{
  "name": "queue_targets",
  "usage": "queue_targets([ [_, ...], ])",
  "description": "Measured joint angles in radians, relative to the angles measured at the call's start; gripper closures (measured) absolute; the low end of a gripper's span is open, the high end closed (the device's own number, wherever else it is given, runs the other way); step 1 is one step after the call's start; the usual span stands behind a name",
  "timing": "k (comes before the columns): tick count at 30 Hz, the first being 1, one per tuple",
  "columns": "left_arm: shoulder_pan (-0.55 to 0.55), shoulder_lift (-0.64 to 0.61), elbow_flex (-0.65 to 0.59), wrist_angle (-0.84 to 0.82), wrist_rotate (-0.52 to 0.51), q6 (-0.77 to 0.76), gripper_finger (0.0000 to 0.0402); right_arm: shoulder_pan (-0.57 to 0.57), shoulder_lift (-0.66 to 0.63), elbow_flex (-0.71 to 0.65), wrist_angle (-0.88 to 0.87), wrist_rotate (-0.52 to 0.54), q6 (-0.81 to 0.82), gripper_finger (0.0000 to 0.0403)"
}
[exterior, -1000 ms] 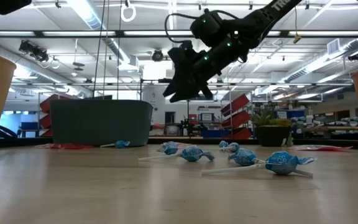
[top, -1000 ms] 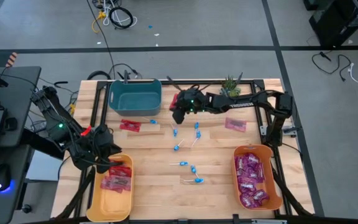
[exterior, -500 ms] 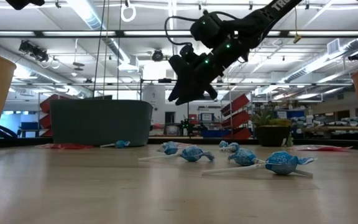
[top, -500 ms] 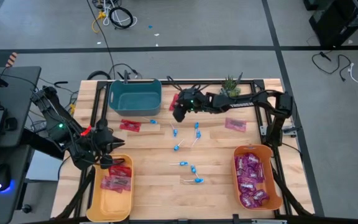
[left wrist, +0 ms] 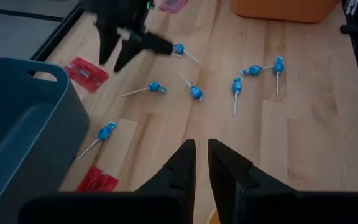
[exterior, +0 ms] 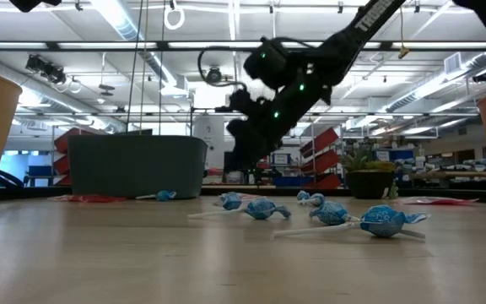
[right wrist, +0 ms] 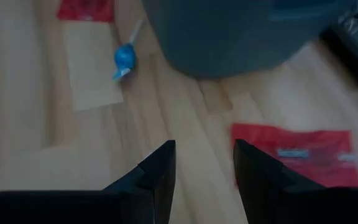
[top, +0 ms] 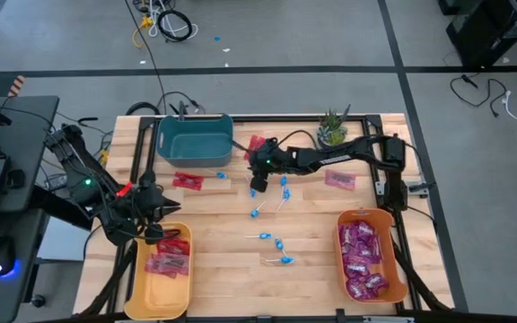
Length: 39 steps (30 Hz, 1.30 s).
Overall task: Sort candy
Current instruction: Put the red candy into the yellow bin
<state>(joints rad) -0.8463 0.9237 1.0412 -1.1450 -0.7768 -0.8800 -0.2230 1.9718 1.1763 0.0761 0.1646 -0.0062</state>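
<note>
Several blue lollipops (top: 257, 212) lie on the wooden table. Flat red packets lie near the teal bin (top: 194, 136): one (top: 188, 181) in front of it, one (right wrist: 297, 152) beside it. A pink packet (top: 339, 179) lies at the right. Purple packets fill the orange bin (top: 366, 254), and red packets lie in the yellow bin (top: 160, 265). My right gripper (right wrist: 204, 162) hangs open, low over the table beside the teal bin, with nothing between its fingers. My left gripper (left wrist: 201, 162) hovers over the yellow bin's far end, its fingers a narrow gap apart and empty.
A small potted plant (top: 332, 127) stands at the far edge, just beyond my right arm. A dark frame runs along the table's edges. Bare wood lies between the yellow and orange bins at the near side.
My right gripper has come down toward the table and a little toward the teal bin, rolling about its own axis, and stays open. The candy has not moved.
</note>
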Motion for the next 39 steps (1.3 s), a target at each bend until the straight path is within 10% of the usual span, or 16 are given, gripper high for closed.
queue_targets([
  [39,0.0,0.018,0.0,0.001,-0.038,0.039,0.0355,-0.112,0.089,0.001,0.021,-0.08,0.474,0.0319],
])
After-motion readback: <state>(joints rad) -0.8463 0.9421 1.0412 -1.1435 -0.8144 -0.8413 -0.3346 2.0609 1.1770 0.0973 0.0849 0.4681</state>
